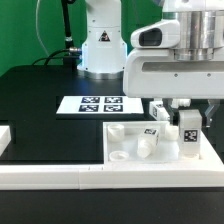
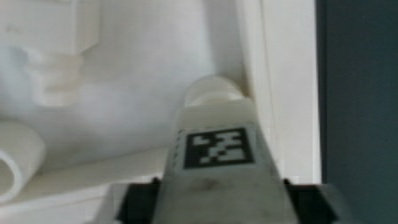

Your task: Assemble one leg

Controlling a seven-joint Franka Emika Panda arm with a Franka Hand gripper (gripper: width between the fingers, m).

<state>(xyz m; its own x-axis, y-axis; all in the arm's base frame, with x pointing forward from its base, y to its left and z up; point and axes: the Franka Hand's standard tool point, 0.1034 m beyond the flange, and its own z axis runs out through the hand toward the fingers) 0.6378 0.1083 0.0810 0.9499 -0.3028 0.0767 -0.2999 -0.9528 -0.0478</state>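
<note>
My gripper (image 1: pixel 186 112) is shut on a white leg (image 1: pixel 187 133) with a black-and-white tag and holds it upright over the right part of the white tabletop (image 1: pixel 125 132). In the wrist view the leg (image 2: pixel 222 140) fills the middle between my dark fingers (image 2: pixel 143 200), its tip near the tabletop's right edge. Whether its foot touches the tabletop I cannot tell. Another leg (image 1: pixel 150 143) lies on the tabletop to the exterior view's left of the held one, with a round white piece (image 1: pixel 120 157) in front of it.
The marker board (image 1: pixel 97 103) lies on the black table behind the tabletop. The arm's white base (image 1: pixel 100 45) stands at the back. A white rim (image 1: pixel 60 178) runs along the front, with a white block (image 1: pixel 5 138) at the exterior view's left.
</note>
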